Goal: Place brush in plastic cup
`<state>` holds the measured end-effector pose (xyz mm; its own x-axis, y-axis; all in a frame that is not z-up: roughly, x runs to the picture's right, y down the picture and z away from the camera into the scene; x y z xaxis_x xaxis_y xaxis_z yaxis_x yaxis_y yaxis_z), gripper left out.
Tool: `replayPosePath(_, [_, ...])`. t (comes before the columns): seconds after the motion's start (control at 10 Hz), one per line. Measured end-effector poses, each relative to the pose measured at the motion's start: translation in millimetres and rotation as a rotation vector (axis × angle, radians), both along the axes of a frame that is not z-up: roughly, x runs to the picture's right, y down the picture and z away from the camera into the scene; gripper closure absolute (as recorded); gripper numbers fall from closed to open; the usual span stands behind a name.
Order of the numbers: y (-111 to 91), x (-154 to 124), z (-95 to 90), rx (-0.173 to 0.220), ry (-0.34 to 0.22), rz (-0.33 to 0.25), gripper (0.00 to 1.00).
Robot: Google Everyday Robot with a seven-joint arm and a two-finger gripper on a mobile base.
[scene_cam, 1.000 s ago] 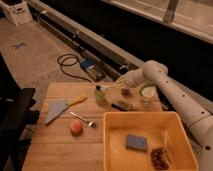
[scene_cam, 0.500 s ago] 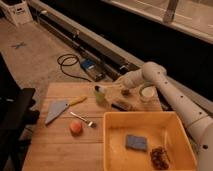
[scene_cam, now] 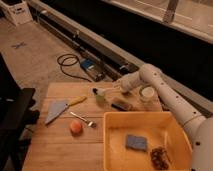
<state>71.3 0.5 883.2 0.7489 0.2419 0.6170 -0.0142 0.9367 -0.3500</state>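
The brush has a small dark head at its left end and a pale handle running right into my gripper. The gripper is opening around the handle, with the brush level, a little above the wooden table. The brush head hangs over a small greenish cup at the table's far middle. A pale plastic cup stands upright to the right, under my white arm.
A dark flat object lies right of the greenish cup. A yellow-handled scraper, a metal fork and an orange ball lie on the left half. A yellow bin at front right holds a blue sponge and a brown item.
My gripper has moved slightly down and is now opening, and the brush head is still over the greenish cup. Nothing else has moved.
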Motion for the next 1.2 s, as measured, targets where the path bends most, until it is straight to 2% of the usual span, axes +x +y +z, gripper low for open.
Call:
replayPosePath(0.2, [1, 0, 2.8, -0.010, -0.003, 0.001, 0.30])
replayPosePath(0.4, [0, -1, 3.1, -0.007, -0.005, -0.005, 0.20])
replayPosePath(0.8, [-13, -3, -6.1, 0.028, -0.001, -0.026, 0.20])
replayPosePath(1.2, [-47, 2, -33.9, 0.111, 0.041, -0.048, 0.20])
